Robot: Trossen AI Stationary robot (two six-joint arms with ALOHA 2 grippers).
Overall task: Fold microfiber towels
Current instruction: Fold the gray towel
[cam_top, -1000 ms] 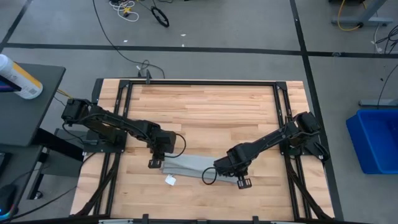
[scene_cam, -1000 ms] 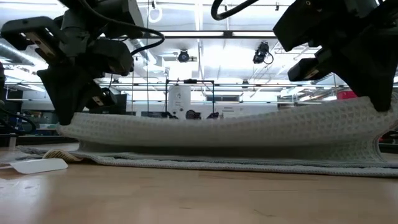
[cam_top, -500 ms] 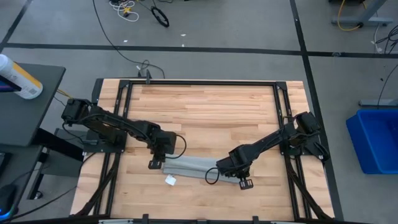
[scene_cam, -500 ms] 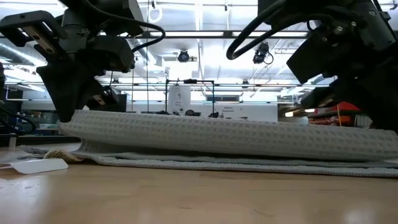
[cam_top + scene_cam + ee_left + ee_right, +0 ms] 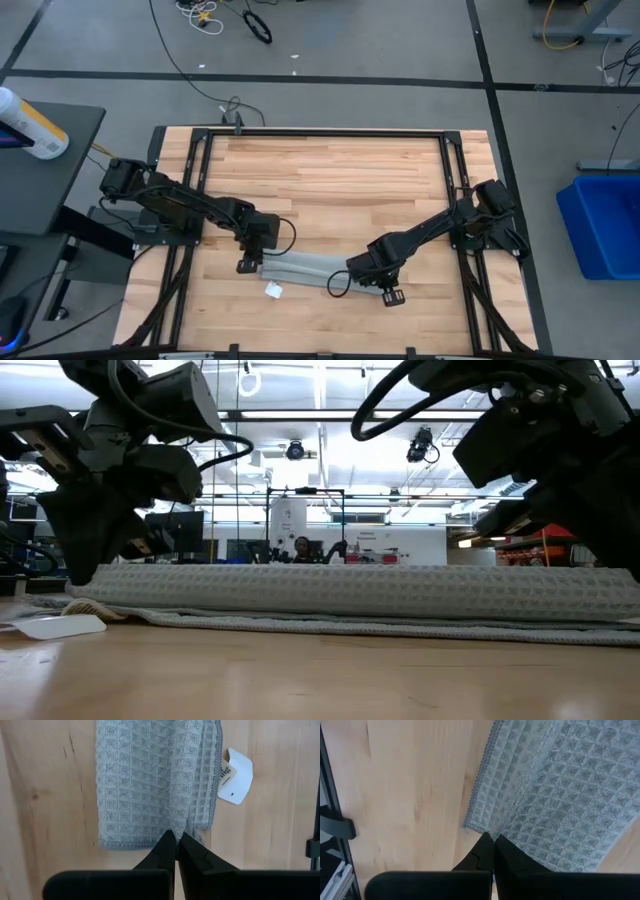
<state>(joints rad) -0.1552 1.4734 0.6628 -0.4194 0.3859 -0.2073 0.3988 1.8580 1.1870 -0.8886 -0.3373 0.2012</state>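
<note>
- grey-blue waffle-textured microfiber towel (image 5: 312, 268), in the high view, lies as a narrow folded band on the pale wooden slatted table (image 5: 330, 175), toward its near edge; its two ends are hidden under the arms. the left gripper (image 5: 250, 262) sits over the band's left end and the right gripper (image 5: 385, 290) over its right end, and from above i cannot tell how either pair of fingers stands. a small white tag (image 5: 273, 290) lies on the wood just beside the left end; any print on it is too small to read here.
- in the low view the towel (image 5: 350, 592) stretches across the whole width as a doubled layer resting on a flatter layer, its right end cut off by the frame. the left gripper (image 5: 85, 560) meets the left end; the right arm's dark bulk at upper right hides where its fingers meet the cloth. the tag (image 5: 55, 626) lies flat on the table in front of the left end.
- in the left wrist view the left gripper (image 5: 176, 851) has its jaws pinched together on the towel's hemmed edge (image 5: 150, 842). the tag (image 5: 235, 782) bears a short line of dark print, too small to read, and a small hole.
- in the right wrist view the right gripper (image 5: 491, 842) has its jaws closed on the towel (image 5: 555, 805) near a corner; the far side of the cloth runs out of frame.
</note>
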